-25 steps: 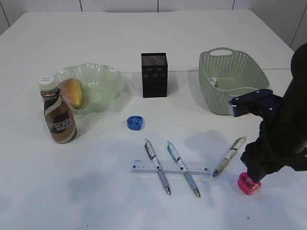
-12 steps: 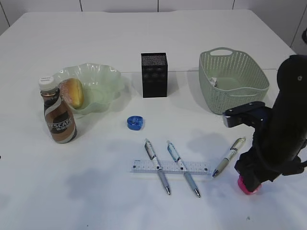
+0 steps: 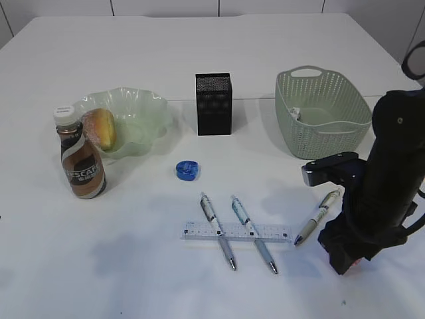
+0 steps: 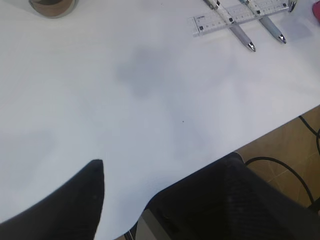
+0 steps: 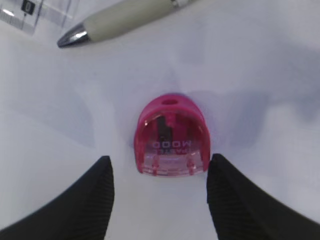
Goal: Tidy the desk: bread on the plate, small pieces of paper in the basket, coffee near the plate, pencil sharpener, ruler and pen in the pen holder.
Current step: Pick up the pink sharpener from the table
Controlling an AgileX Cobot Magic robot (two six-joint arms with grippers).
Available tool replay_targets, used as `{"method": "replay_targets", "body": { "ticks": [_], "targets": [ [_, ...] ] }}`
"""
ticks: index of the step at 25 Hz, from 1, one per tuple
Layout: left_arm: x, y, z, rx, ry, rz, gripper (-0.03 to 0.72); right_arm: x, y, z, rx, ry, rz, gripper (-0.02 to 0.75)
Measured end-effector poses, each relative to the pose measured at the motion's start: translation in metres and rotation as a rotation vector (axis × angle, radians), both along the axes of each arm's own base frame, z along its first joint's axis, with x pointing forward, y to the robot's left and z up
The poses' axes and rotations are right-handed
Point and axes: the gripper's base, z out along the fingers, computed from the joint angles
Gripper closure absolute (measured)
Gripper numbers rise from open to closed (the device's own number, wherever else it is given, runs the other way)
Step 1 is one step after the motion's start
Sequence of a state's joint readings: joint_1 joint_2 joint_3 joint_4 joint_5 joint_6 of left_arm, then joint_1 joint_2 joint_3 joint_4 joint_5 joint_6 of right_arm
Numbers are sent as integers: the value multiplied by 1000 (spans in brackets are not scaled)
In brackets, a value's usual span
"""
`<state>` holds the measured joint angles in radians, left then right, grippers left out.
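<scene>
The right claw (image 5: 159,187) hangs low over the white counter (image 3: 133,266) with its two dark fingers (image 5: 65,200) spread apart, pinching nothing. The pink pencil sharpener (image 5: 171,135) lies flat on the counter just ahead of the fingertips, centred on the gap between them and not touching either finger. Beyond it, past the sharpener from the claw, lies a grey pen (image 5: 120,20) with its metal tip pointing left, and the end of the clear ruler (image 5: 40,12) shows at the far left.

In the exterior view the right arm hides the sharpener; the pen holder (image 3: 213,104) and basket (image 3: 322,113) stand well beyond the claw.

The left claw (image 4: 165,200) hovers over bare counter near its edge, fingers spread and empty, with the ruler and two pens far ahead.
</scene>
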<state>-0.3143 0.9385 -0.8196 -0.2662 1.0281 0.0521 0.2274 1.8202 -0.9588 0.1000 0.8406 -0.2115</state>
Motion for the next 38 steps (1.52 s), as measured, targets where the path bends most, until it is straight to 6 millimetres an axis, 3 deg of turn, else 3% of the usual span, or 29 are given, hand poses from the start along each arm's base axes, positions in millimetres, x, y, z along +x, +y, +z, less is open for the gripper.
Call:
{"method": "replay_targets", "body": {
  "ticks": [10, 15, 17, 21, 28, 30, 35, 37, 38],
  "targets": [
    [0, 0, 0, 1, 0, 0, 161, 4, 1, -5, 4, -23, -4, 271],
    [0, 0, 0, 2, -1, -1, 161, 5, 1, -16, -3, -1, -5, 272],
    [0, 0, 0, 2, -1, -1, 161, 7, 1, -17, -2, -6, -5, 286],
    [0, 0, 0, 2, -1, -1, 161, 7, 1, -17, -1, -12, -6, 407],
    [0, 0, 0, 4, -2, -1, 161, 8, 2, -17, -1, -14, -6, 424],
    [0, 0, 0, 4, -2, -1, 161, 8, 2, -12, 2, -20, -6, 425],
    [0, 0, 0, 5, -4, -1, 161, 18, 5, 31, 28, -104, 1, 426],
    [0, 0, 0, 5, -4, -1, 161, 18, 5, 31, 28, -104, 1, 426],
    [0, 0, 0, 5, -4, -1, 161, 30, 8, 70, 58, -210, 1, 426]
  ]
}}
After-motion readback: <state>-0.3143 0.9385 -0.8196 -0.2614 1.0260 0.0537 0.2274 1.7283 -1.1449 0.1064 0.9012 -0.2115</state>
